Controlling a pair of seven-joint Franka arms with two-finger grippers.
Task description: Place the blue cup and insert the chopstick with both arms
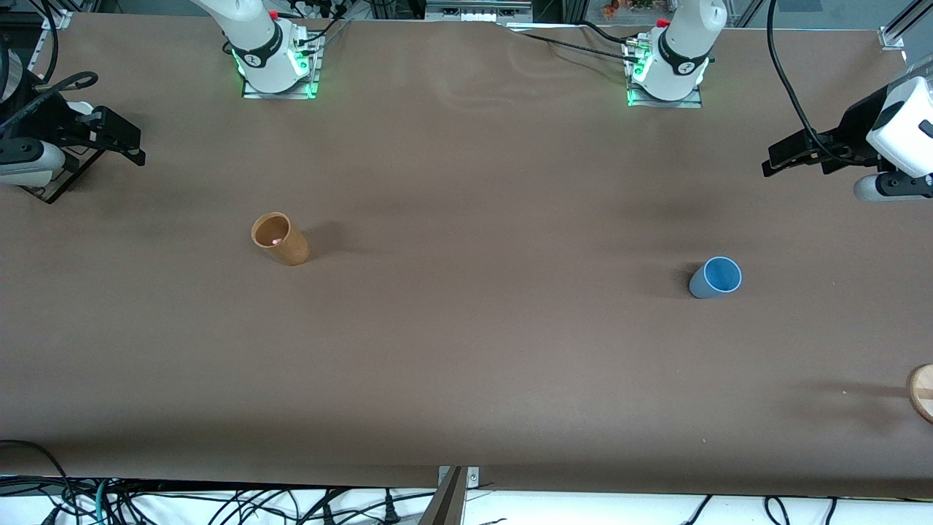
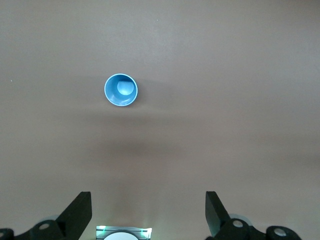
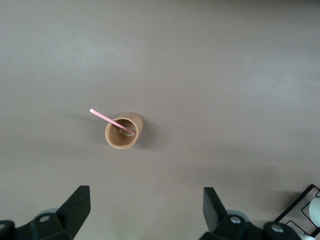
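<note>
The blue cup (image 1: 716,277) stands upright and empty on the brown table toward the left arm's end; it also shows in the left wrist view (image 2: 120,90). The pinkish-red chopstick (image 3: 112,121) leans inside an orange-brown cup (image 3: 122,132), its end sticking out over the rim. In the front view only a pink spot of the chopstick (image 1: 276,241) shows inside that cup (image 1: 279,238). My left gripper (image 1: 783,157) hangs open and empty over the table's end, apart from the blue cup. My right gripper (image 1: 120,140) hangs open and empty over the table's other end.
A round tan wooden thing (image 1: 923,392) lies at the table's edge toward the left arm's end, nearer the camera than the blue cup. The arm bases (image 1: 277,65) (image 1: 667,73) stand with green lights. A black-framed stand (image 3: 305,207) sits under the right arm's hand.
</note>
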